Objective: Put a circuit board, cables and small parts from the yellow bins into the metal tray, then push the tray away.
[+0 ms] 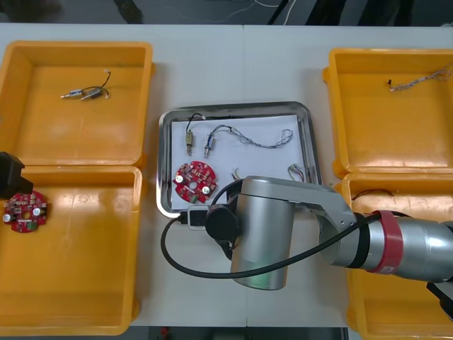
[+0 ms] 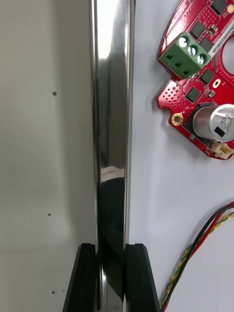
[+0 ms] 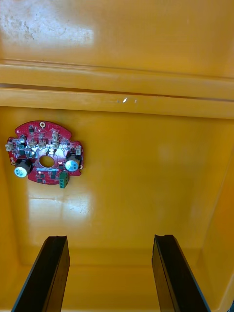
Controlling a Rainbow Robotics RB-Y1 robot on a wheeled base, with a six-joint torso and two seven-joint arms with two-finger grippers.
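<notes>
Right wrist view shows the right gripper (image 2: 113, 280) down at the edge of the metal tray (image 2: 113, 97). Its two black fingers (image 2: 85, 278) stand a little apart and pinch the shiny rim, which runs straight ahead between them. Past one finger, on the tray's white inside, lies a round red circuit board (image 2: 202, 92). Closer to that finger is a red and yellow cable (image 2: 191, 253). Front view has small metal parts (image 1: 190, 142) and a blue and white cable (image 1: 262, 143) in the tray too. The left gripper (image 3: 109, 273) hangs over a yellow bin (image 3: 146, 161). Its fingers (image 3: 48, 273) are spread wide and hold nothing. Ahead of one finger, a second board (image 3: 45, 158) lies on the bin floor.
</notes>
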